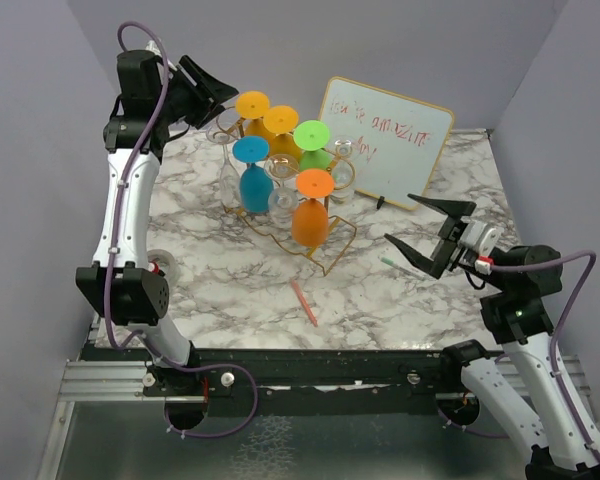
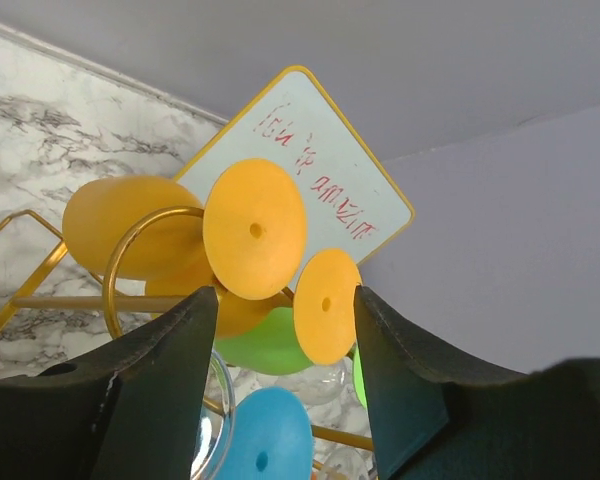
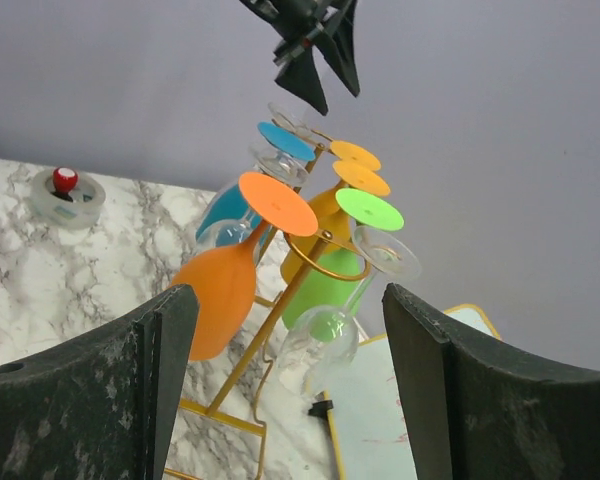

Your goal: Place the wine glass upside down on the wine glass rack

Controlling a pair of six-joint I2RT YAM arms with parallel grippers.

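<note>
My left pincer [image 1: 218, 95] is wide open and holds nothing. Its two black fingers [image 2: 170, 380] stand apart, and between them I look along the wine glass rack [image 3: 268, 322]. The rack is made of thin gold wire with round curled loops. It stands on the marble table [image 1: 220, 290]. Its long side runs from just under the left pincer toward my right pincer [image 1: 400, 220].

The rack is full of glasses. They all hang foot up and bowl down, with their stems a bit tilted. Just below the left pincer is a clear wine glass [image 1: 226, 150]. It is see-through and hard to make out. Its rim shows beside one finger in the left wrist view, and I cannot tell if the finger touches it. Past it, farther from that pincer, hang two yellow glasses [image 1: 252, 104], a green glass [image 1: 312, 135], a blue glass [image 1: 252, 185] and an orange glass [image 1: 310, 222]. Each one has a flat round foot like a coin. More clear glasses hang among them.

The right pincer is open too, and empty. It is well apart from the rack, and the orange glass is the one closest to it. A whiteboard [image 1: 385, 140] with red scribbles leans out beyond this pincer. A pink stick [image 1: 304, 302] lies on the table to its left, nearer the arm bases.
</note>
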